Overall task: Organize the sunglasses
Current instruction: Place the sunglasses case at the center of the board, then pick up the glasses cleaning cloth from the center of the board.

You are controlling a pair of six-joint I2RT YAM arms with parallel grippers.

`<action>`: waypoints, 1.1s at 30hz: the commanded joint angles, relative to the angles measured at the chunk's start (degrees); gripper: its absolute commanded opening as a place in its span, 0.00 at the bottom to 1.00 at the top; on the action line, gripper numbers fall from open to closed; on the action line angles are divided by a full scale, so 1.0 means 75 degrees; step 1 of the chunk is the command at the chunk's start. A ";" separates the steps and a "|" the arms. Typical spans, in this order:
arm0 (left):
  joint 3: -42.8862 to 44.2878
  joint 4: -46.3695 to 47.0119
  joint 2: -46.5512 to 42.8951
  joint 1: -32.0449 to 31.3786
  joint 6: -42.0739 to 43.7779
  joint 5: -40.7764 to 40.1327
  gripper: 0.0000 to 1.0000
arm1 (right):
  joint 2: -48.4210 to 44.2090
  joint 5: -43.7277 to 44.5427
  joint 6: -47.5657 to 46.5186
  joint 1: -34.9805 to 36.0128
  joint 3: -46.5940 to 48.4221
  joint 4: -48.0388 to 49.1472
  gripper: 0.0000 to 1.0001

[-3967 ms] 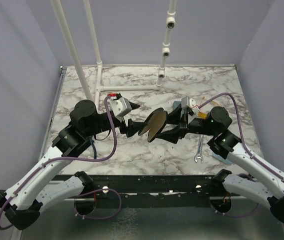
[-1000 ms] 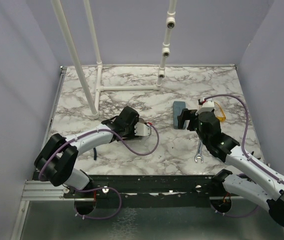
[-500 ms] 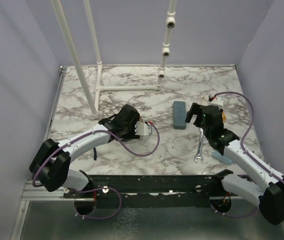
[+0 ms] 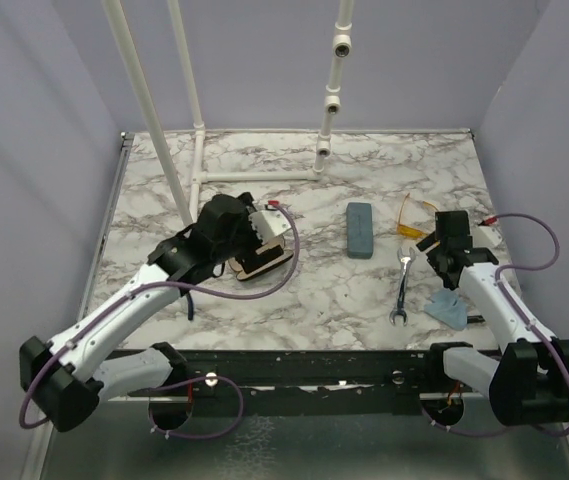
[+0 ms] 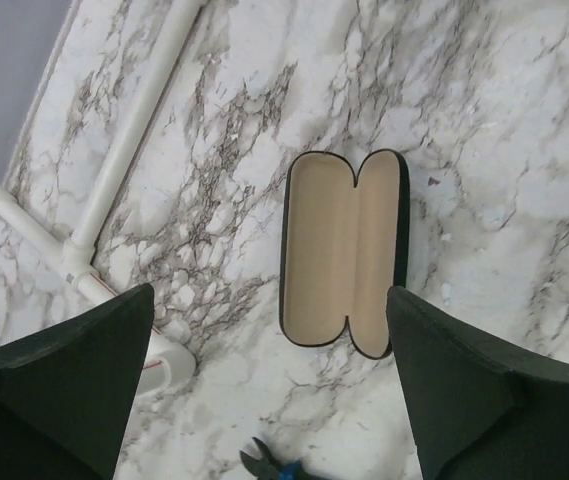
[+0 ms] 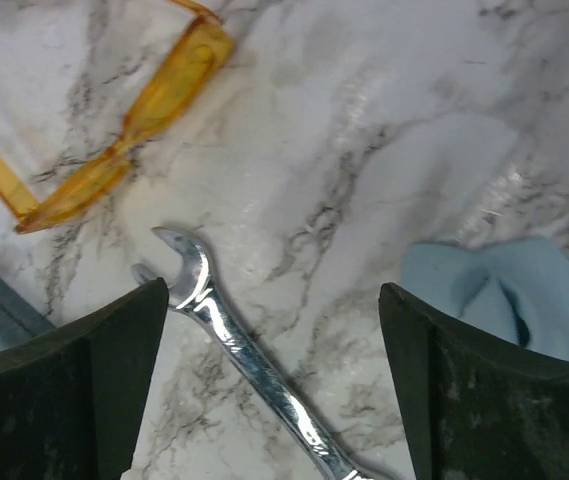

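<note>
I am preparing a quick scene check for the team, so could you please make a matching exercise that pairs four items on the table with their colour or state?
Things:
1. black oval case
2. sunglasses
3. wrench
4. oblong case

Descriptions:
A. silvery metal, lying flat on the marble
B. translucent yellow-orange
C. lying open and empty, beige lining up
D. blue-grey, shut

Pairs: 1-C, 2-B, 3-A, 4-D.

One each: sunglasses [image 4: 415, 213], black case [image 5: 344, 250], blue-grey case [image 4: 360, 230], wrench [image 4: 401, 292], cloth [image 4: 446, 308]
</note>
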 commanded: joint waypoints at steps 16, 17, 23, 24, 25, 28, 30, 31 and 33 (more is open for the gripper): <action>-0.2153 -0.0292 -0.3620 0.0740 -0.2037 0.2119 0.92 | 0.0238 -0.0489 0.4549 -0.0039 -0.0316 -0.3793 0.64; -0.2161 -0.0286 -0.3631 0.0735 -0.1985 0.2171 0.92 | 0.0247 -0.0610 0.4610 -0.0035 -0.0369 -0.3730 0.63; -0.2210 -0.0338 -0.3696 0.0699 -0.1655 0.2388 0.93 | 0.0422 -0.0766 0.4949 -0.0035 -0.0425 -0.3986 0.59; -0.2233 -0.0343 -0.3704 0.0694 -0.1574 0.2390 0.93 | 0.0418 -0.0766 0.4951 -0.0035 -0.0402 -0.4047 0.59; -0.2265 -0.0344 -0.3714 0.0699 -0.1509 0.2391 0.93 | 0.0396 -0.0791 0.4953 -0.0035 -0.0393 -0.4058 0.58; -0.2301 -0.0332 -0.3707 0.0699 -0.1311 0.2421 0.93 | 0.0321 -0.0977 0.5107 -0.0035 -0.0584 -0.3931 0.55; -0.2282 -0.0332 -0.3692 0.0698 -0.1238 0.2452 0.93 | 0.0345 -0.0970 0.5261 -0.0039 -0.0706 -0.3884 0.54; -0.2260 -0.0338 -0.3687 0.0686 -0.1211 0.2456 0.93 | 0.0367 -0.0881 0.5326 -0.0036 -0.0748 -0.3882 0.54; -0.2225 -0.0344 -0.3685 0.0688 -0.1161 0.2461 0.94 | 0.0469 -0.0602 0.5465 -0.0035 -0.0777 -0.3957 0.54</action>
